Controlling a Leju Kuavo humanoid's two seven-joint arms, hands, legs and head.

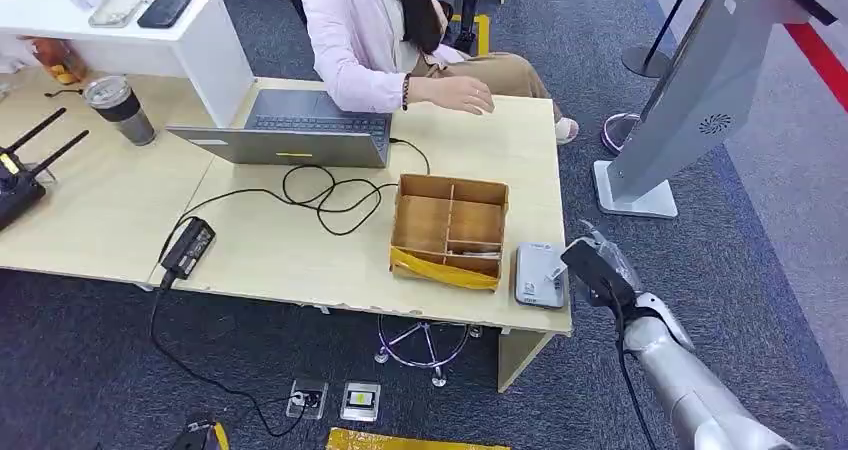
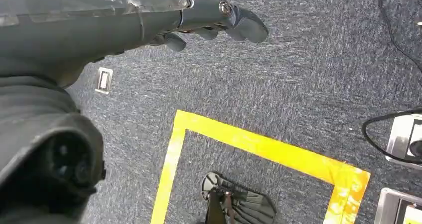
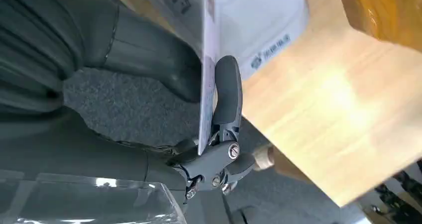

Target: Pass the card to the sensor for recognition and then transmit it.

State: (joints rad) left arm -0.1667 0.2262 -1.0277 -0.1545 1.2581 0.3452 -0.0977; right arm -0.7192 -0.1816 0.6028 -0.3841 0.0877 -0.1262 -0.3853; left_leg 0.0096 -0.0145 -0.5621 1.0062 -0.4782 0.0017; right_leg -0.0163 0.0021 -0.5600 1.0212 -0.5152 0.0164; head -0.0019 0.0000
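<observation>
Card (image 3: 209,59) is pinched in the right hand (image 3: 219,129), thin pale thing seen edge-on in the right wrist view, thumb on one face and a dark finger pressed on the other. It's hovering right over the sensor (image 1: 540,275), the flat grey reader with a printed logo sitting at the desk's (image 1: 300,260) near right corner. From the head view the right hand (image 1: 592,262) is just off that corner, so the card is at the desk edge beside or above the reader; can't tell if it actually touches it.

Just left of the reader there's a cardboard box (image 1: 449,229) split into compartments by dividers, yellow tape along its front wall. Something pale lies in the near right compartment, too small to make out.

Further back: open laptop (image 1: 290,130) with a black cable looping to a power brick (image 1: 188,246), a tumbler (image 1: 120,110) on the left, and a person in a pink top (image 1: 355,30) resting a hand (image 1: 465,95) on the far edge.

Right of the desk is open grey carpet, with a tilted silver kiosk (image 1: 690,100) standing on it.

Left hand (image 2: 214,22) hangs over carpet with yellow floor tape (image 2: 259,149), fingers loosely apart, holding nothing.
</observation>
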